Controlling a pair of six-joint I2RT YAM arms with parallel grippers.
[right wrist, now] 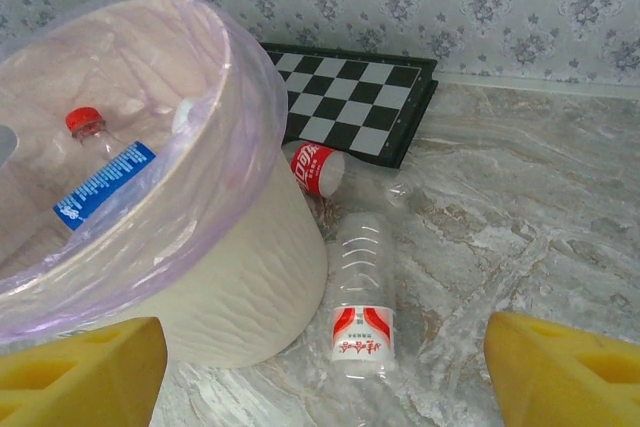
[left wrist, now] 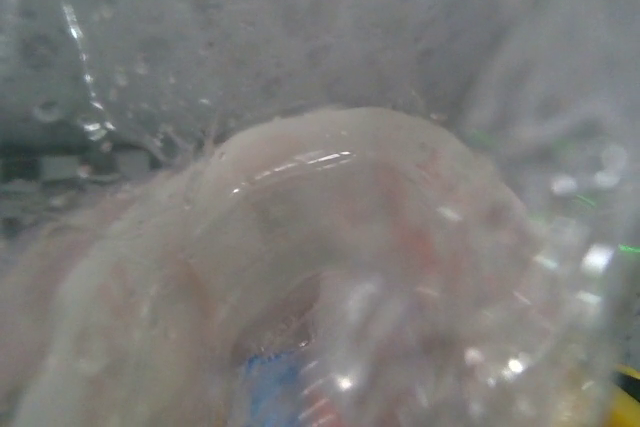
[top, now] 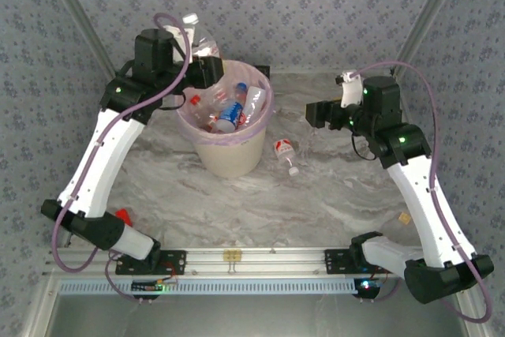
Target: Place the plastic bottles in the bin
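We should lower our right gripper point(top: 314, 114), fingers point(right wrist: 80, 377) wide apart and empty, over the middle of the bottle point(right wrist: 362, 297) lying just beside the bin point(top: 229, 159). At the bin's far rim, our left gripper's point(top: 207, 69) fingers are half-closed on a bottle.

The top camera looks down from behind the arms. The left wrist camera peers, very close, through a bottle point(left wrist: 560, 247) onto the bin point(left wrist: 330, 147). The right wrist camera sees that bin ahead-left of its claw point(right wrist: 322, 387).
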